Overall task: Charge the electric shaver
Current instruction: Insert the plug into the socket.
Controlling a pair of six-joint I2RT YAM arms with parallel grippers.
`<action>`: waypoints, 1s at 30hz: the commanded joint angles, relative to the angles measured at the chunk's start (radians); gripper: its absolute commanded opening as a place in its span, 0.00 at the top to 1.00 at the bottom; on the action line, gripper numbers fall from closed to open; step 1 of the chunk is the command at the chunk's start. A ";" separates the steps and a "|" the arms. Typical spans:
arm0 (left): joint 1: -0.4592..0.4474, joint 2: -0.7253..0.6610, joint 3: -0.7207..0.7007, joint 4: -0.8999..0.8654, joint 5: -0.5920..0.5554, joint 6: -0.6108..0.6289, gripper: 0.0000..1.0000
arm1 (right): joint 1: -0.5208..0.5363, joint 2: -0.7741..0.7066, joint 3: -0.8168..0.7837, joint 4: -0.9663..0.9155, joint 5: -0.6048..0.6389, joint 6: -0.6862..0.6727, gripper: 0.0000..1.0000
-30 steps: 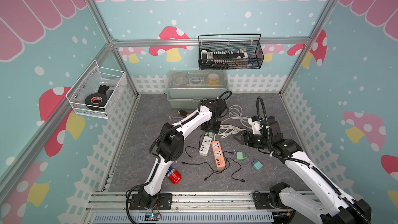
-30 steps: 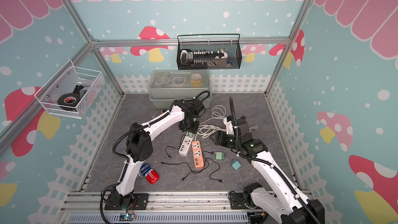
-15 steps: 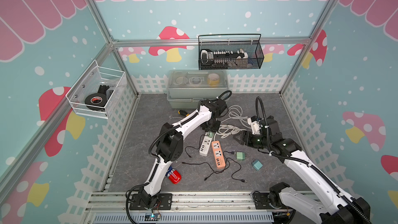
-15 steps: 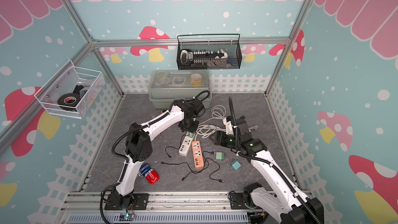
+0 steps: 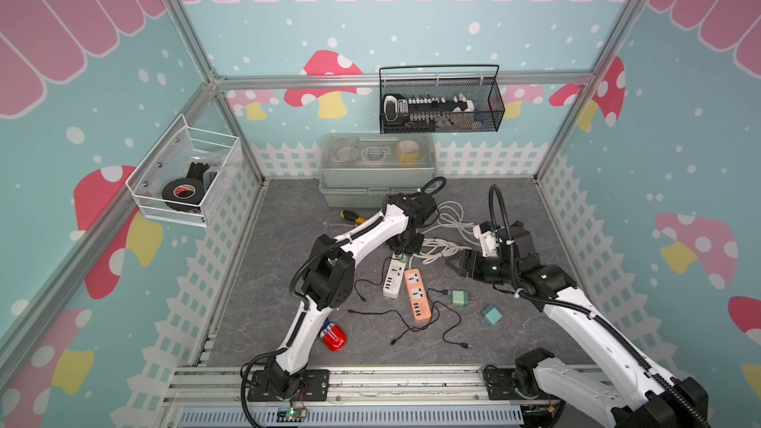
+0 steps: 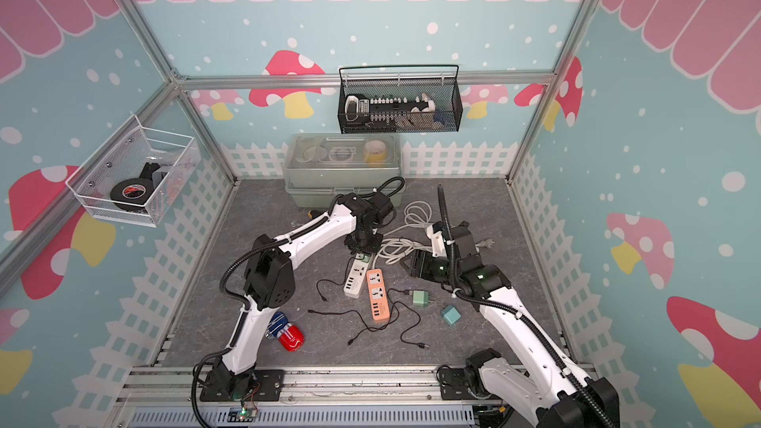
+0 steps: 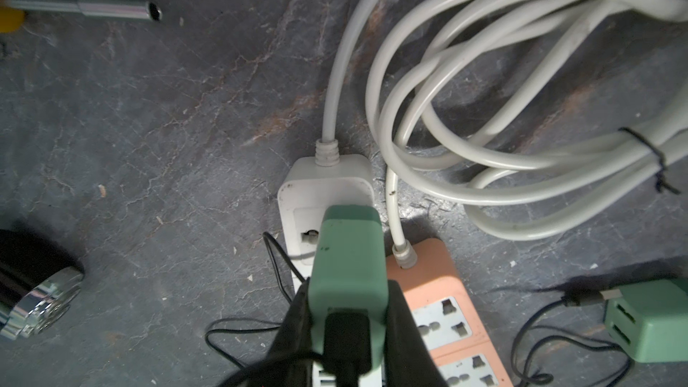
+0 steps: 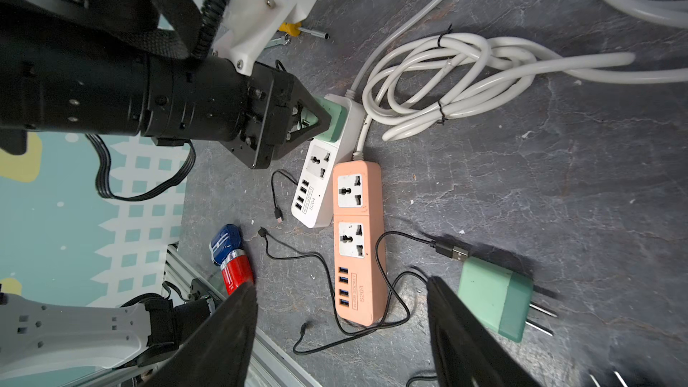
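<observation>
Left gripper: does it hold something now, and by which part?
Yes. The left gripper grips the green adapter by its two sides, near the cable end; its other end meets the white power strip.

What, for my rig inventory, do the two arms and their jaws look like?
The left arm and right arm have white link shells, black joints and a black ribbed cable hose each. The left gripper and right gripper are black with tapered, wedge-shaped jaws; a white bracket sits at each wrist.
</observation>
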 commanded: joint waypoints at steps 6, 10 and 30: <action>0.007 0.034 -0.014 0.008 0.012 -0.003 1.00 | 0.001 -0.024 -0.018 0.007 -0.003 0.004 0.29; 0.033 0.055 -0.004 -0.001 0.044 -0.007 1.00 | 0.002 -0.022 -0.016 0.007 -0.007 0.005 0.29; 0.054 0.201 0.072 -0.084 0.021 -0.053 1.00 | 0.002 0.002 -0.018 0.030 -0.006 -0.005 0.29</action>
